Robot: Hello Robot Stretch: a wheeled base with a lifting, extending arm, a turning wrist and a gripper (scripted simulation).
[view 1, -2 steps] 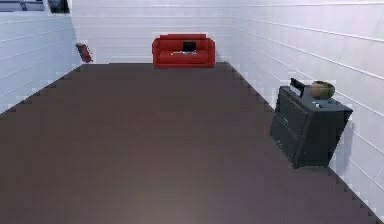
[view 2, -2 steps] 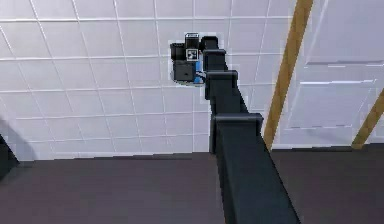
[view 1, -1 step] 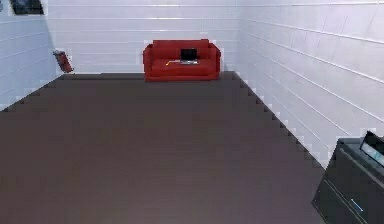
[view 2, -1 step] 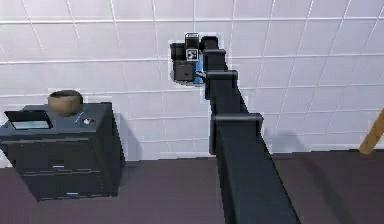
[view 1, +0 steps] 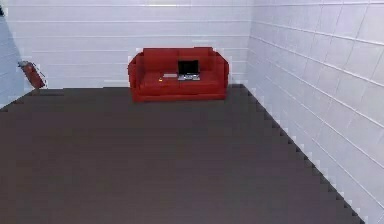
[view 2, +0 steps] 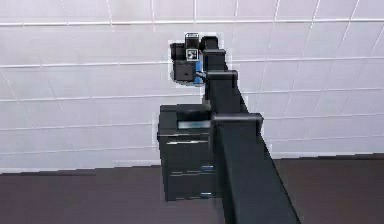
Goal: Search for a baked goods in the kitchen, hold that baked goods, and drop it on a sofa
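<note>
The room has a dark floor (view 1: pixel 150 160) and white tiled walls (view 1: pixel 100 40). In the forward view, a red sofa (view 1: pixel 178 75) stands against the far wall, near the centre and close to the right-hand corner. A dark laptop (view 1: pixel 189 69) sits with its screen raised on the sofa seat. A small pale object (view 1: pixel 158 82) lies on the seat to the left of the laptop and is too small to identify. At the far left, a reddish object (view 1: pixel 33 72) leans near the wall, well apart from the sofa. In the arm side view, the arm (view 2: pixel 245 160) extends as a dark square bar toward the white tiled wall. A white marker square (view 2: pixel 185 50) sits at its far end beside the gripper (view 2: pixel 200 48). The finger position cannot be determined. The far end of the gripper cannot be made out, so it is not possible to tell whether it holds anything.
</note>
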